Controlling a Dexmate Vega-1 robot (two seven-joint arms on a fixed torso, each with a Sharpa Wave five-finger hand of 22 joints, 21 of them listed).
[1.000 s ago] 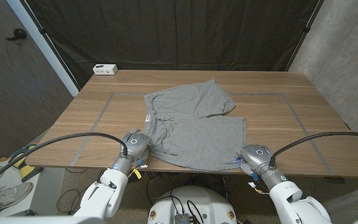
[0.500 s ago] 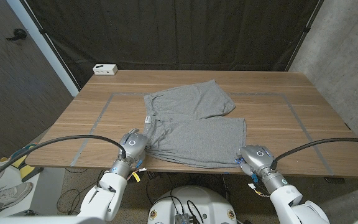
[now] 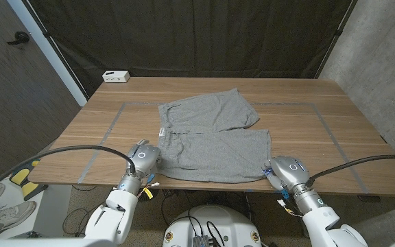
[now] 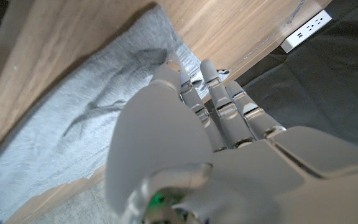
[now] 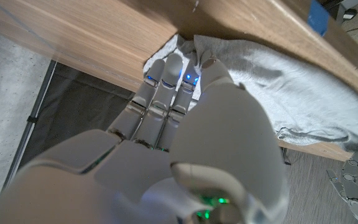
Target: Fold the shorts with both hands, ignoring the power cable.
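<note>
Presently, grey shorts (image 3: 208,140) spread on wooden table (image 3: 300,103), left hand (image 3: 145,159) gripping near waistband corner and right hand (image 3: 284,170) near leg hem corner, white power strip (image 3: 116,76) at far corner.

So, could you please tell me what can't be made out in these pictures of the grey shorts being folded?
- Head view: whether the left hand and right hand actually grip the grey cotton shorts; the hands' own backs hide the fingers.
- Both wrist views: the hold itself; each hand's back covers where its fingers meet the cloth at the wooden table edge.
- Head view: details of the small white box at the far corner are too small to tell.
</note>
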